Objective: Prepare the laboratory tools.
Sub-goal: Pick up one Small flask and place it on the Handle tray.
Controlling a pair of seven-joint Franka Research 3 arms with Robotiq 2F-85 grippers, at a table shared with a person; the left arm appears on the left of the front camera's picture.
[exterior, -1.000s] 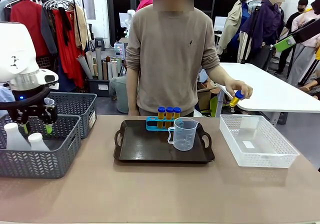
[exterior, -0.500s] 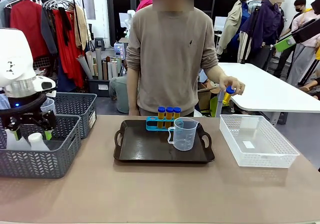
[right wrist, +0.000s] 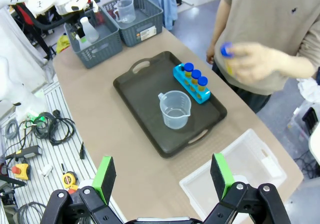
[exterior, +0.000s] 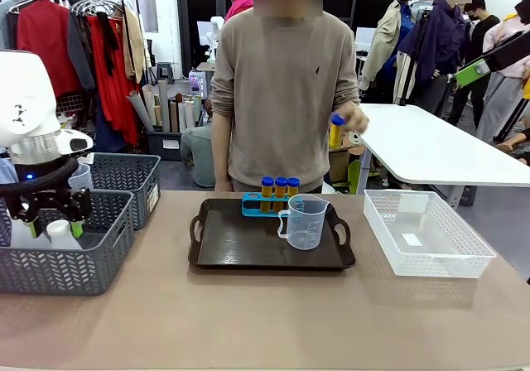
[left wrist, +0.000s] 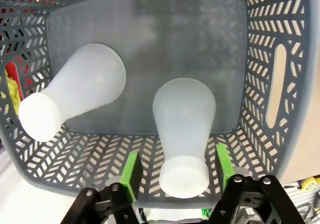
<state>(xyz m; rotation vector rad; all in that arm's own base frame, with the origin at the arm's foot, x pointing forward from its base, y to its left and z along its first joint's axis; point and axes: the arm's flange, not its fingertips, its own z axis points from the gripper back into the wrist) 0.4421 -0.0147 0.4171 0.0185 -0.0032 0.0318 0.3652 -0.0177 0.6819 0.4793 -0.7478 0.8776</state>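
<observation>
**Front view**
- Left gripper (exterior: pixel 54 226): hanging inside the near grey basket (exterior: pixel 74 272), its jaws straddling the neck of a white conical flask (exterior: pixel 64 237).
- Black tray (exterior: pixel 240 251): lying mid-table, carrying the blue rack (exterior: pixel 252 208) and the clear beaker (exterior: pixel 305 222). The beaker is standing just in front of the rack's right end.
- Tubes (exterior: pixel 280 185): three orange, blue-capped ones standing upright in the rack.
- Person's hand (exterior: pixel 354 119): grasping a fourth tube (exterior: pixel 335 131) and holding it in the air, above and to the right of the tray.
- Clear bin (exterior: pixel 426 234): sitting on the table to the right of the tray.

**Left wrist view**
- Green pads (left wrist: pixel 131 170): standing on either side of the flask's neck with gaps showing, so the jaws are released and pinching nothing.
- Second flask (left wrist: pixel 75 91): resting in the same basket, apart from the first.

**Right wrist view**
- Right gripper (right wrist: pixel 162 176): hovering high above the table, jaws spread wide and gripping nothing.
- Tray below: the beaker is standing near its middle, and the rack is lying along the edge nearest the person.
- Spare beaker (right wrist: pixel 125 9): standing in the rear basket (right wrist: pixel 147 26), beside the one the left gripper is working in.
</observation>
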